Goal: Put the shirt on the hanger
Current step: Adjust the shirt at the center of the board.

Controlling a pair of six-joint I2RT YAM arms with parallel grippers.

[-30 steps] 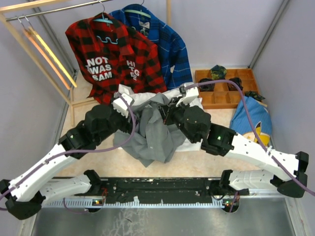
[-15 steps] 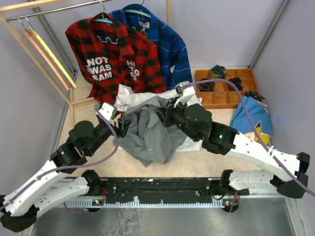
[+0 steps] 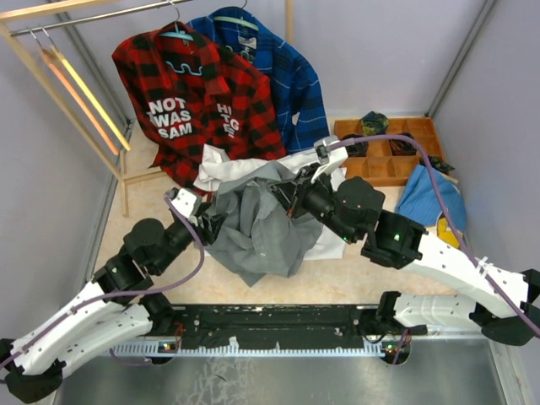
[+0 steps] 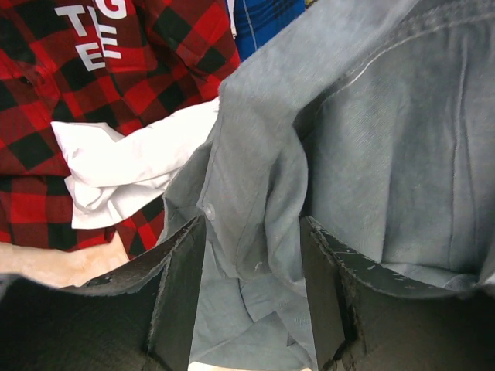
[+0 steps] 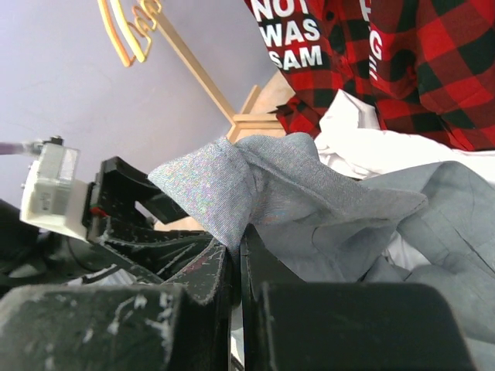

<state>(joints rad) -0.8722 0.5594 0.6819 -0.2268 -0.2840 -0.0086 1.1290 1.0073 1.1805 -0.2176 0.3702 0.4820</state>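
The grey shirt lies bunched at the table's middle, on top of a white shirt. My right gripper is shut on a fold of the grey shirt and holds that fold raised. My left gripper is open at the shirt's left edge. In the left wrist view grey fabric with a button lies between its spread fingers. The pale yellow hanger hangs on the rack at the far left, beside an orange one. It also shows in the right wrist view.
A red-black plaid shirt and a blue plaid shirt hang on teal hangers at the back. A wooden compartment tray stands at the back right, with a blue cloth next to it. The wooden rack post stands at the left.
My left arm has drawn back toward the near left, and its gripper now sits at the grey shirt's left edge. My right gripper has risen slightly, still holding the fold.
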